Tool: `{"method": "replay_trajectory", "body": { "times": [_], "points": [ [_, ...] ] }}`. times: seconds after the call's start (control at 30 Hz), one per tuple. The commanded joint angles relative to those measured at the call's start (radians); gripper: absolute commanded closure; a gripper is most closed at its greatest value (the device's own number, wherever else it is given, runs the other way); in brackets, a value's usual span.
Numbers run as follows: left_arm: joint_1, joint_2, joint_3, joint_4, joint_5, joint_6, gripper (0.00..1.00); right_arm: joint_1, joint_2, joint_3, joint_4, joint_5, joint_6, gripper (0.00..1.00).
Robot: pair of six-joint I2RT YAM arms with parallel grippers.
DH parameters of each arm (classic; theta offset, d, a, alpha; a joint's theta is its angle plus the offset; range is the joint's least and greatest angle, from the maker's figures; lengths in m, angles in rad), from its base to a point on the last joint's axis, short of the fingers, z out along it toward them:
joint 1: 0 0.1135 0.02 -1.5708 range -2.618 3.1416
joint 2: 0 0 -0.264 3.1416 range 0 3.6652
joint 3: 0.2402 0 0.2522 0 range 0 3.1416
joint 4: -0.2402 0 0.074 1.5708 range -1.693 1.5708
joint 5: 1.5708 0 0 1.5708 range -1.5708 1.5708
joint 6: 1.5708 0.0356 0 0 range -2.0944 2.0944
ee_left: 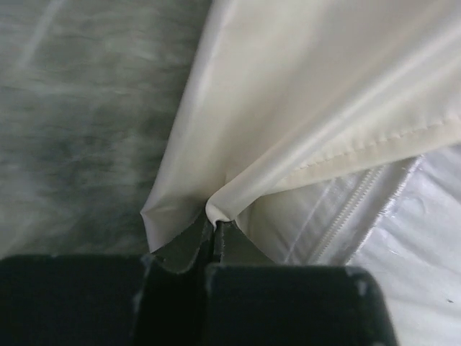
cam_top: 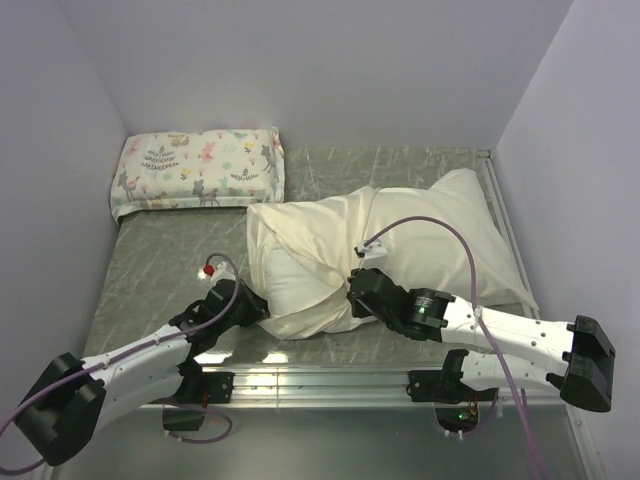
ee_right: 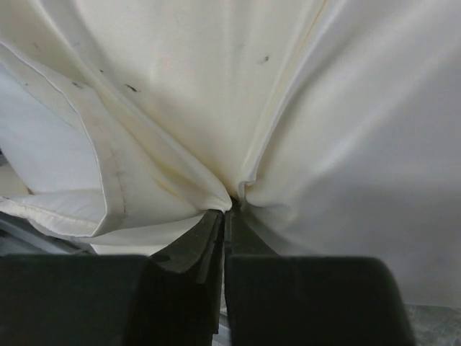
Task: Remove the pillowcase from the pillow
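While it lies mid-table on a grey marbled mat (cam_top: pixel 150 270), the plump white pillow (cam_top: pixel 482 212) is still mostly inside a smooth, creased cream pillowcase (cam_top: pixel 310 240) with a stitched hem. The left gripper (ee_left: pixel 215 225) and the right gripper (ee_right: pixel 227 209) are each pinched closed on a fold of that cloth.

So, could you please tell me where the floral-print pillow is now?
In the top view, the floral-print pillow lies in the far left corner of the table, by the back wall, just beyond the cream pillowcase.

White pillow (cam_top: pixel 470 225) mostly in cream pillowcase (cam_top: pixel 310 250), left fingers (cam_top: pixel 258 306) and right fingers (cam_top: pixel 354 288) at its folds.
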Motion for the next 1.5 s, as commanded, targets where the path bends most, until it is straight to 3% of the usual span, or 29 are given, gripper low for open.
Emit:
{"method": "replay_trajectory", "body": {
  "times": [0.0, 0.27, 0.43, 0.67, 0.87, 1.03, 1.1, 1.13, 1.17, 1.27, 1.33, 1.37, 1.47],
  "points": [
    [-0.041, 0.019, -0.002, 0.088, 0.042, 0.036, 0.96, 0.018, -0.03, 0.041, -0.034, -0.055, -0.037, 0.9],
    [-0.098, 0.039, 0.005, 0.166, 0.056, 0.056, 0.88, 0.213, -0.01, 0.214, -0.074, 0.004, 0.033, 0.45],
    [-0.108, 0.033, -0.015, 0.188, 0.053, 0.041, 0.85, 0.345, 0.088, 0.371, -0.085, 0.139, 0.05, 0.43],
    [-0.111, -0.041, -0.025, 0.12, 0.03, 0.034, 0.83, 0.354, 0.338, 0.594, -0.091, 0.1, -0.005, 0.33],
    [-0.11, -0.082, -0.019, 0.085, 0.02, 0.041, 0.81, 0.377, 0.417, 0.58, -0.203, 0.106, 0.085, 0.23],
    [-0.11, -0.07, -0.022, 0.102, 0.026, 0.042, 0.82, 0.392, 0.42, 0.512, -0.304, 0.17, 0.177, 0.22],
    [-0.11, -0.067, -0.024, 0.105, 0.03, 0.042, 0.82, 0.394, 0.424, 0.489, -0.312, 0.172, 0.196, 0.28],
    [-0.11, -0.068, -0.021, 0.105, 0.03, 0.042, 0.82, 0.394, 0.423, 0.469, -0.31, 0.169, 0.208, 0.34],
    [-0.111, -0.071, -0.021, 0.105, 0.028, 0.042, 0.82, 0.392, 0.424, 0.46, -0.31, 0.169, 0.214, 0.5],
    [-0.11, -0.073, -0.016, 0.099, 0.026, 0.045, 0.81, 0.392, 0.421, 0.432, -0.301, 0.17, 0.23, 0.59],
    [-0.11, -0.074, -0.015, 0.096, 0.028, 0.047, 0.81, 0.398, 0.413, 0.438, -0.29, 0.17, 0.225, 0.55],
    [-0.11, -0.071, -0.015, 0.099, 0.03, 0.048, 0.81, 0.409, 0.4, 0.445, -0.286, 0.179, 0.223, 0.47],
    [-0.11, -0.068, -0.013, 0.099, 0.03, 0.048, 0.81, 0.421, 0.386, 0.506, -0.283, 0.216, 0.213, 0.42]
  ]
}}
